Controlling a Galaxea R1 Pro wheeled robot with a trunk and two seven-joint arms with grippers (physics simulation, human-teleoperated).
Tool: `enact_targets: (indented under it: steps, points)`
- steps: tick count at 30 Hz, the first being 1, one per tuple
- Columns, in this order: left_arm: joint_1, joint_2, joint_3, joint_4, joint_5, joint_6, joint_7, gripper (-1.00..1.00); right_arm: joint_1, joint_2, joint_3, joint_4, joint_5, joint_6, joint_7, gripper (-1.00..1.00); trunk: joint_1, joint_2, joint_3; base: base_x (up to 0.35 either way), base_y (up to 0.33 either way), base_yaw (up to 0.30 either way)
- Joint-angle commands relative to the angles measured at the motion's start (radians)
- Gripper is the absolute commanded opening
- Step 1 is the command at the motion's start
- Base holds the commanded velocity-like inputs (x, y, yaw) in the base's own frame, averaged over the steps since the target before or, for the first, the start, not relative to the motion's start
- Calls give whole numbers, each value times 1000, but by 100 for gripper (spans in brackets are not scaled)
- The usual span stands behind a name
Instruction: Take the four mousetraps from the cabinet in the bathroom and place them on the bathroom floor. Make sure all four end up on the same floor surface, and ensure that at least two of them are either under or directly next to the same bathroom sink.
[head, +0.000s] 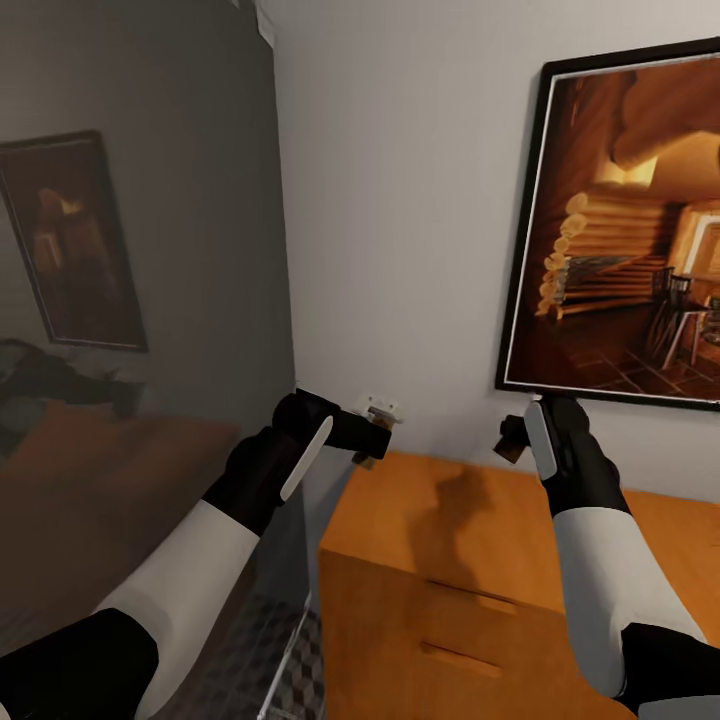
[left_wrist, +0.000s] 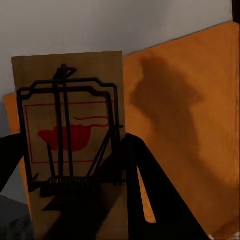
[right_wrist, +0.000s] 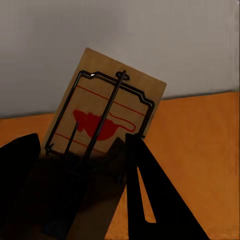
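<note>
White wall surfaces form the background, with a grey reflective panel (head: 150, 300) at left. Nearest the camera, patterned bathroom floor (head: 240, 660) tiles show at lower left, beside the orange-brown cabinet (head: 450, 600), whose front carries two thin slot handles.

Above the cabinet's left edge, the left gripper (head: 365, 435) is clamped on a mousetrap (left_wrist: 70, 145); in the left wrist view the trap sits between the dark fingers (left_wrist: 150, 200), with a wooden base, black wire frame and red mouse print. The right gripper (head: 515, 440) is raised above the cabinet top and is clamped on a second mousetrap (right_wrist: 107, 117), tilted between its fingers in the right wrist view. Both traps are held clear of the cabinet top.

Farther back, a black-framed picture (head: 625, 220) of a log interior hangs on the far wall at right.
</note>
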Motion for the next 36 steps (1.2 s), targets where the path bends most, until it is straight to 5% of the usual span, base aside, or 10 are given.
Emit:
enact_targets:
  steps: [1, 22, 30, 36]
  points:
    - [-1, 0, 0, 0, 7, 6, 4, -100, -1, 0, 0, 0, -11, 3, -9, -100, -1, -1, -1, -343, 0, 0]
    - [-1, 1, 0, 2, 7, 6, 7, -100, 5, -2, -1, -49, -12, 3, -9, -100, -1, -1, -1, -345, 0, 0]
    - [-1, 2, 0, 32, 6, 6, 9, -100, 154, -4, 13, -249, -33, 3, -5, -100, -1, -1, -1, -346, 0, 0]
    - [-1, 1, 0, 46, 7, 6, 31, -100, 258, -34, 84, -354, -86, 3, 6, -100, -1, -1, -1, -346, 0, 0]
